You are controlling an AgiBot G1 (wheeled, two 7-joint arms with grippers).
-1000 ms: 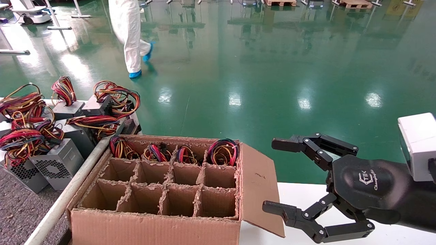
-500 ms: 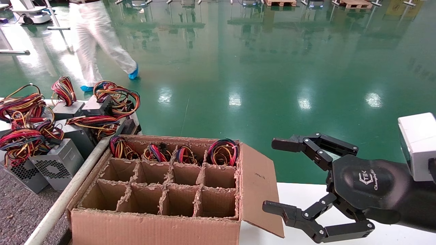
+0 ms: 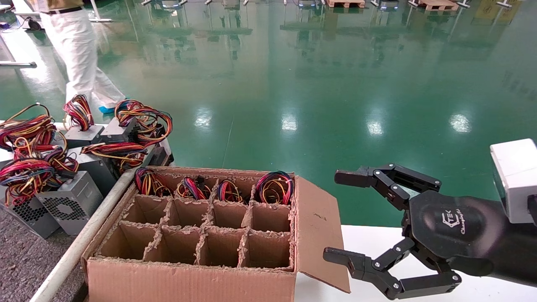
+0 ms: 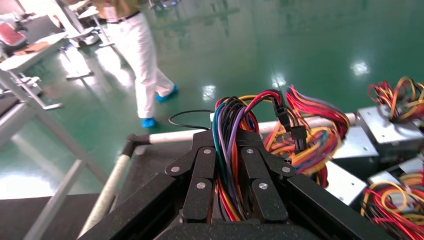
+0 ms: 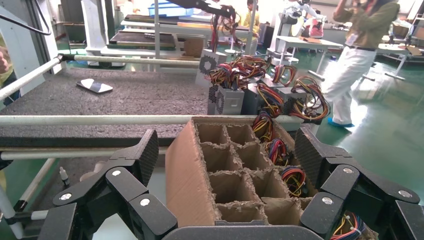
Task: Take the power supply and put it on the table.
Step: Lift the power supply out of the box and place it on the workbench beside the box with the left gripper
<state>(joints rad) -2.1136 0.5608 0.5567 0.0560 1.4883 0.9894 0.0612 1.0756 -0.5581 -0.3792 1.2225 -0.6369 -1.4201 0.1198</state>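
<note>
In the left wrist view my left gripper [image 4: 229, 139] is shut on a looped bundle of coloured wires [image 4: 231, 112]. The right wrist view shows that bundle far off, hanging from the left arm with the silver power supply [image 5: 206, 63] under it, above the grey felt table [image 5: 125, 95]. The left gripper is outside the head view. My right gripper [image 3: 336, 216] stands open and empty beside the divided cardboard box [image 3: 188, 277], over the white tabletop [image 3: 369, 239]. Wire loops of more supplies [image 3: 275, 186] fill the box's far row.
Several power supplies [image 3: 69, 201] with tangled wires crowd the grey table's far corner, behind its pale rail [image 3: 84, 239]. The box's flap [image 3: 319, 235] hangs open toward my right gripper. A person in white [image 3: 79, 46] walks on the green floor.
The person in white has walked leftward across the floor. My right gripper and the box have not moved.
</note>
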